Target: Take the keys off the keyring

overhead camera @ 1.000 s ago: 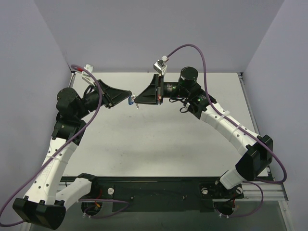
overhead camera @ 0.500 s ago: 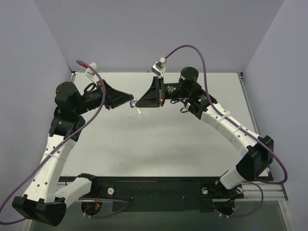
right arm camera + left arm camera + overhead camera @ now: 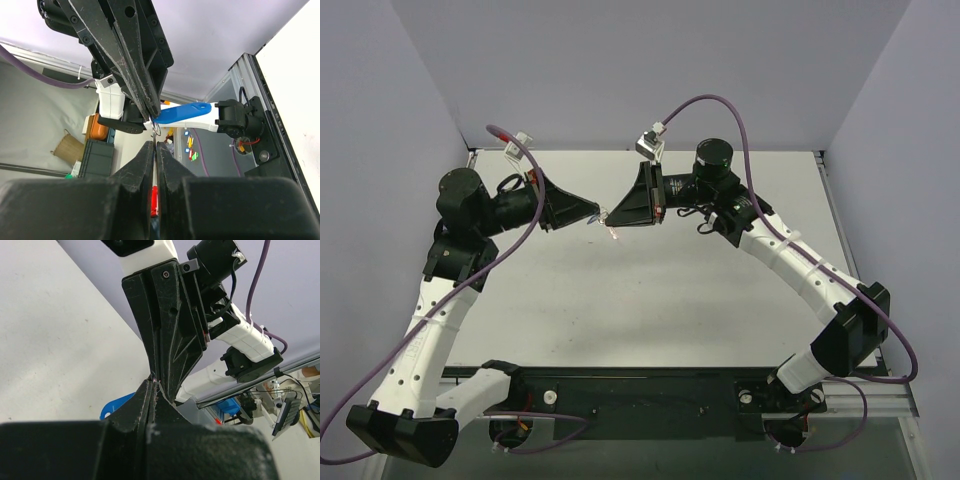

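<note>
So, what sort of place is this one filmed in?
Probably a robotics lab cell: a white table boxed in by plain walls, two arms bolted at its near edge, and a storage crate outside.

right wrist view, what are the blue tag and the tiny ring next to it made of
The blue tag looks like plastic: even bright colour, smooth surface, soft sheen, rounded moulded edges. The ring is probably metal wire, thin and greyish, though too small here to be sure.
</note>
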Available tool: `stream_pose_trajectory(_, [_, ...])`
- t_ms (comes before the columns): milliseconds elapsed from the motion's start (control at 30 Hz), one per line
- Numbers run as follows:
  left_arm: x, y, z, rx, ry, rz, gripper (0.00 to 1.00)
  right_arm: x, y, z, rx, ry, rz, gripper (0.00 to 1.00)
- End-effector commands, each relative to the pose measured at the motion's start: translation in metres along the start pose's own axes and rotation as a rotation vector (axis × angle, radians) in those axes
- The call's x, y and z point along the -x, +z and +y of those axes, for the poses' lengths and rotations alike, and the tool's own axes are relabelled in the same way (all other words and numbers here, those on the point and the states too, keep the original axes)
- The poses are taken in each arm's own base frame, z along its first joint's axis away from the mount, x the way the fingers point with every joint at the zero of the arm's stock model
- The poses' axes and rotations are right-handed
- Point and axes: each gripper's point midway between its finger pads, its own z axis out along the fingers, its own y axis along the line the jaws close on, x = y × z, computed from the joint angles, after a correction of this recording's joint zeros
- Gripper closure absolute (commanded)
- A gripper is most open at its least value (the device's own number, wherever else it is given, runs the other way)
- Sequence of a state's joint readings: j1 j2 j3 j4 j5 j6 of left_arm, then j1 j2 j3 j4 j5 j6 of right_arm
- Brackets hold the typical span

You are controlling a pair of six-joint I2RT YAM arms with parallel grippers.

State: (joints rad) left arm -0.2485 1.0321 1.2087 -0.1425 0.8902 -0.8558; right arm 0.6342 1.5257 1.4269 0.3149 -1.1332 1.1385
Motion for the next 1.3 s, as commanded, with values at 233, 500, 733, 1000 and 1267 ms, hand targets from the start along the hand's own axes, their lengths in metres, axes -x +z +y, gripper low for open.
stream_pose_trajectory(233, [-0.017,-0.004,-0.04,-0.152,0.076,0.122,1.0,0.006,-0.012,0.025,0.033,-0.084,-0.026,1.0])
stream_pose_trajectory(500, [-0.033,-0.001,-0.042,-0.165,0.071,0.201,1.0,0.003,-0.013,0.027,0.036,-0.081,-0.012,1.0])
stream_pose_trajectory(733, [-0.04,0.001,-0.039,-0.152,0.084,0.244,1.0,0.007,-0.019,0.026,0.032,-0.083,-0.02,1.0])
stream_pose_trajectory(1000, [-0.053,0.0,-0.032,-0.114,0.075,0.297,1.0,0.009,-0.027,0.023,0.022,-0.083,-0.029,1.0])
stream_pose_trajectory(1267, [-0.067,0.003,-0.027,-0.069,0.076,0.359,1.0,0.009,-0.027,0.022,0.02,-0.083,-0.03,1.0])
